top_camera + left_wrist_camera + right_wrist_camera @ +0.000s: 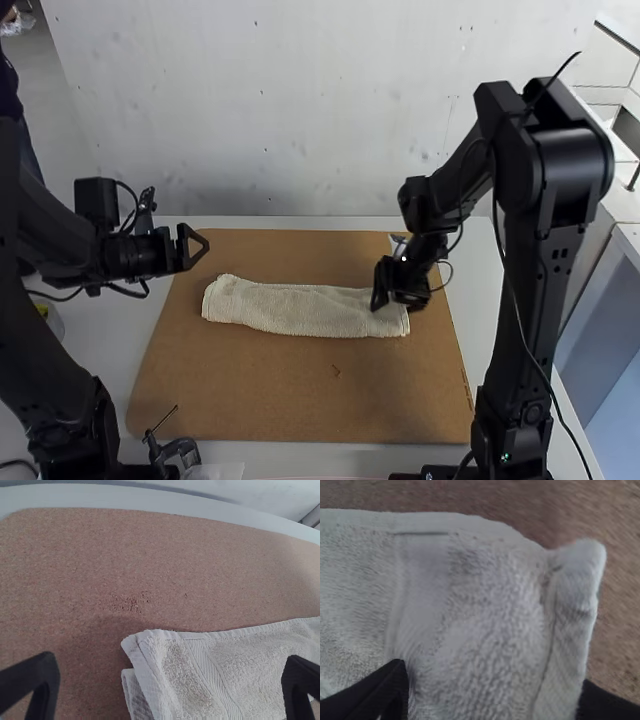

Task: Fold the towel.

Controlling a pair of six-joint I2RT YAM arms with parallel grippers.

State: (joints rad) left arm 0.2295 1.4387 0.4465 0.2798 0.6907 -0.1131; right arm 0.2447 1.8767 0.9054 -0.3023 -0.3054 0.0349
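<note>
Going L to R: my L gripper [198, 247] sits off the L end of the towel [300, 309], near it but apart from it in the high view. Its black fingers are spread wide w/ nothing held between them — the L wrist view has them well apart too, one on each side of the gap.

Next, the towel's L end, at the near-L part of its run: two stacked edges show there, one poking out from under the other, so it's folded over in layers. From there the cloth runs R as a long, narrow strip, flat for the most part w/ slightly wavy long edges, across the brown board [250, 390], which lies on the pale table [300, 223].

At the R end of the strip is my R gripper [389, 298], down over the cloth. Its fingers stand apart too, w/ towel showing betw. them in the R wrist view; can't tell if either one presses on the fabric. Betw. them the cloth bulges up a bit, & a thick edge sticks up at the corner — rest of that end lies on the board.
</note>
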